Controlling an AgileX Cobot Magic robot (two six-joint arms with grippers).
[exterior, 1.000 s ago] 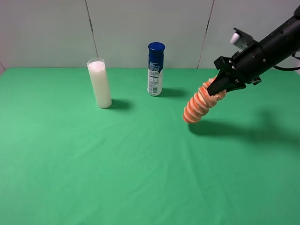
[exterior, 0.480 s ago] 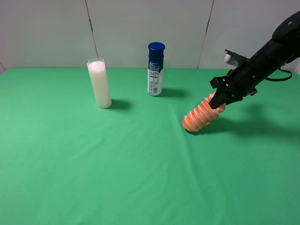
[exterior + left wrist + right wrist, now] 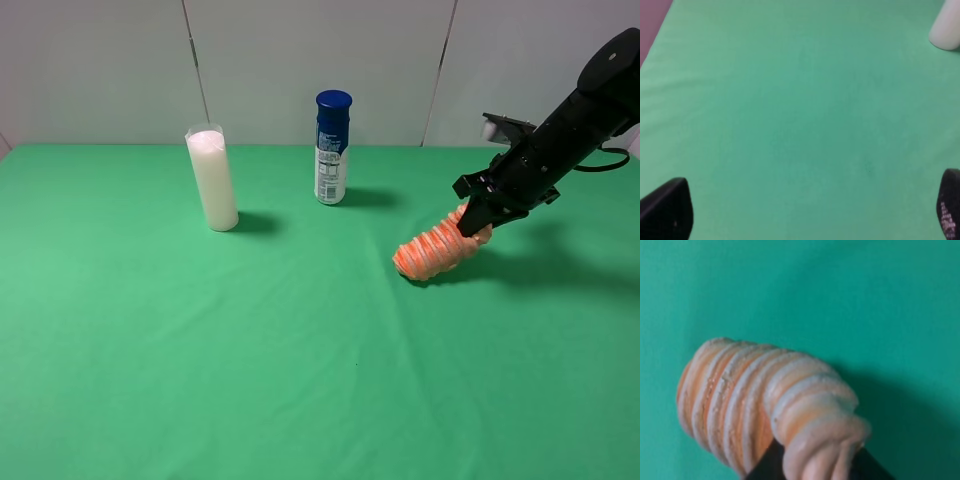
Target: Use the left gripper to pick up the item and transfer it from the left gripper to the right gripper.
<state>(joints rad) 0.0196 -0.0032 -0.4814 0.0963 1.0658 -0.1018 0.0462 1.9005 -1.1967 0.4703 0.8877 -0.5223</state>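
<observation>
The item, an orange and cream striped ribbed roll, lies tilted on the green cloth right of centre, its lower left end touching the cloth. My right gripper is shut on its upper right end. In the right wrist view the item fills the lower left part of the frame, with dark fingers pinching its near end. My left gripper shows only in the left wrist view, as two dark fingertips set wide apart, open and empty over bare cloth. It is outside the exterior high view.
A tall white cylinder stands at the back left and also shows in the left wrist view. A blue-capped bottle stands at the back centre. The green cloth covers the table up to a grey back wall.
My right gripper has come down and slightly right with the item. The roll has gone from hanging steeply above the cloth to lying low, with its free end on the cloth.
</observation>
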